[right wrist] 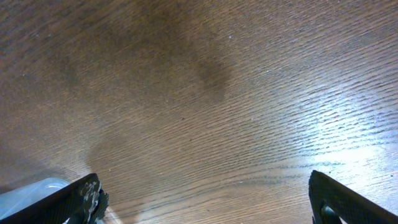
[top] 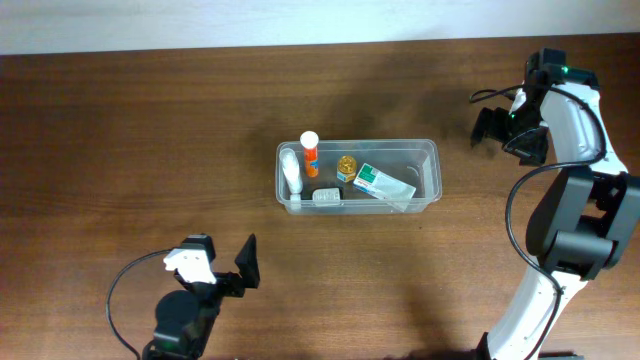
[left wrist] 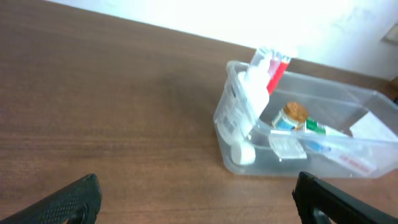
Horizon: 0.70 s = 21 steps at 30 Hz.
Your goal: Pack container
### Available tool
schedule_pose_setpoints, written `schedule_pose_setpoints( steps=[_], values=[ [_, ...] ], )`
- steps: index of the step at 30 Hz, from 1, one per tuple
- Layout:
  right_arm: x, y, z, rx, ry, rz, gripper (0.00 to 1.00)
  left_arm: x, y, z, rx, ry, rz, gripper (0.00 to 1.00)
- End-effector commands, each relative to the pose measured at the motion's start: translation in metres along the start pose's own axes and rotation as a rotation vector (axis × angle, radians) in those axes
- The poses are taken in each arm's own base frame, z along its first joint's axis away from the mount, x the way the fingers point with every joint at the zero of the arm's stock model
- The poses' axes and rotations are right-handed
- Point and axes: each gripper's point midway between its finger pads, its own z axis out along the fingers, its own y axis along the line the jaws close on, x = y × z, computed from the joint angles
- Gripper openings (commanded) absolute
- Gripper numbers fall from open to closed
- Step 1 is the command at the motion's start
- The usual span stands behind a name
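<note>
The left pincer (top: pixel 218 270) and right pincer (top: pixel 503 133) both gaped wide, holding nothing, over bare worktop (top: pixel 120 130). Between them, mid-worktop, sat the container (top: pixel 433 165), with a white bottle (top: pixel 291 172), an orange bottle (top: pixel 310 152) and a box (top: pixel 383 184) inside.

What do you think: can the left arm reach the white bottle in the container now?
Probably yes. The left pincer is open, only bare table lies between it and the container, and the white bottle sits at the nearest end, uncovered.
</note>
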Motion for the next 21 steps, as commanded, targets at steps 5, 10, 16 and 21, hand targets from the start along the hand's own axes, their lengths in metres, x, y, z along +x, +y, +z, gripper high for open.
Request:
schedule_pose_setpoints(
  steps=[5, 10, 16, 21],
  values=[
    [-0.002, -0.003, -0.006, 0.006, -0.015, 0.007, 0.98, -0.002, 0.005, -0.003, 0.014, -0.016, -0.034, 0.99],
    [-0.002, -0.003, -0.006, 0.006, -0.015, 0.007, 0.98, -0.004, 0.011, -0.005, -0.006, -0.027, -0.039, 0.99],
    [-0.002, -0.003, -0.006, 0.006, -0.015, 0.007, 0.98, -0.007, 0.012, -0.006, -0.016, -0.042, -0.039, 0.99],
    [-0.002, -0.003, -0.006, 0.006, -0.015, 0.007, 0.98, -0.022, 0.010, -0.009, 0.002, -0.131, -0.033, 0.99]
  ],
)
